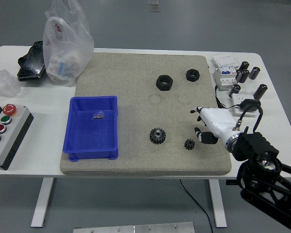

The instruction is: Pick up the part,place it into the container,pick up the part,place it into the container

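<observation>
A small black gear [189, 144] lies on the grey mat [136, 97] near its front right corner. A larger black gear [157, 135] lies to its left. Two black hex nuts [164, 82] [192, 74] lie at the back of the mat. The blue container [92, 127] stands on the mat's left side with a small metal part [98, 115] inside. My right hand [200, 124], white with black fingers, hovers just right of and above the small gear, fingers relaxed and holding nothing. The left arm is out of view.
A button box [5, 132] sits at the left edge. A plastic bag [65, 43] and a black item [31, 60] lie at the back left. A white breaker, several black cylinders [242, 75] and a black adapter [250, 104] lie at the right.
</observation>
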You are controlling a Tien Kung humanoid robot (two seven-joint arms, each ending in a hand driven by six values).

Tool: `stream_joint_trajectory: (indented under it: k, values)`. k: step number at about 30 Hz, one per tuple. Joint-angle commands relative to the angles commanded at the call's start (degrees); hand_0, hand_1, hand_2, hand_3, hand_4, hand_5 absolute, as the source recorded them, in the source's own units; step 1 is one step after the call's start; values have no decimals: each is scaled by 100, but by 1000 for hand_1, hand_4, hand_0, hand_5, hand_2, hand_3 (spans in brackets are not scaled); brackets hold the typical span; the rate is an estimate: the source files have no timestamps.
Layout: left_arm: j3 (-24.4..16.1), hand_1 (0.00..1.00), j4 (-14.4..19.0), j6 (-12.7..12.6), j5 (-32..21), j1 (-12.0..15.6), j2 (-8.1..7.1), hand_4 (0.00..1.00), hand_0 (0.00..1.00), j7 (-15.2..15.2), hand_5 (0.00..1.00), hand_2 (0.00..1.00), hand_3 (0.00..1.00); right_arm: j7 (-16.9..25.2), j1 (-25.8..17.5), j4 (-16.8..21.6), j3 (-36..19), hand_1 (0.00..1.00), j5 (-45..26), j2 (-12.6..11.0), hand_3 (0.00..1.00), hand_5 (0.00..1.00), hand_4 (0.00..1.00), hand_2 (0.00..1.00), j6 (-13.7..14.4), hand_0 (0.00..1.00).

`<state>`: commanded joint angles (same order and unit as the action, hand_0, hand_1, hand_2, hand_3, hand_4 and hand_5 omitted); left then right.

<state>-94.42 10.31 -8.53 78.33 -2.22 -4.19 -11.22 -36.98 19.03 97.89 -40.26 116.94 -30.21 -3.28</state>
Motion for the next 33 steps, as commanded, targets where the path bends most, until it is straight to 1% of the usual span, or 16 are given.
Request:
stream_joint_trajectory:
  k: [3,4,9,10,15,16,20,22,25,27,28,29,33]
  values:
    - [-16,690,0,7,48,-18,-39,686,739,-8,475,691,694,0,4,-75,117,458,131,-55,905,67,653,830,-64,281]
    - [-22,691,0,8,64,-24,-59,686,739,-8,479,691,694,0,16,-103,163,426,189,-81,846,44,621,776,-66,265]
    - [-42,691,0,10,115,-54,-137,686,739,-8,479,691,694,0,157,-170,483,426,226,-203,846,44,621,776,-20,265]
    - [-41,690,0,11,118,-58,-144,688,739,-9,480,691,693,0,204,-148,566,421,231,-243,840,24,610,775,-22,265]
    - [-36,690,0,8,118,-47,-143,688,739,-22,480,691,693,0,362,40,768,421,122,-491,840,24,610,775,-40,265]
    - [-37,690,0,6,119,-40,-140,689,739,-27,484,691,692,0,378,79,785,419,57,-544,835,4,620,772,-38,265]
    - [-49,690,0,1,130,-24,-134,689,739,-46,484,691,692,0,417,135,846,419,-206,-637,835,4,620,772,33,265]
    - [-67,691,0,-2,148,-25,-136,688,739,-54,492,691,693,0,440,112,890,421,-399,-642,833,2,619,775,99,265]
    - [-96,691,0,0,179,-26,-133,688,739,-82,492,691,693,0,438,-14,900,421,-725,-595,833,2,619,775,287,265]
    - [-102,691,0,6,187,-16,-115,688,739,-112,492,691,693,0,409,-152,862,421,-989,-520,833,2,619,775,500,265]
    - [-108,691,0,6,188,-9,-101,687,739,-122,494,691,694,5,395,-208,844,423,-1117,-473,834,23,616,780,612,264]
    - [-116,691,0,6,192,-3,-88,687,739,-130,494,691,694,8,382,-246,832,423,-1226,-429,834,23,616,780,696,264]
    - [-145,691,0,4,214,14,-52,687,739,-157,494,691,693,0,347,-270,831,425,-1294,-320,835,24,608,783,821,263]
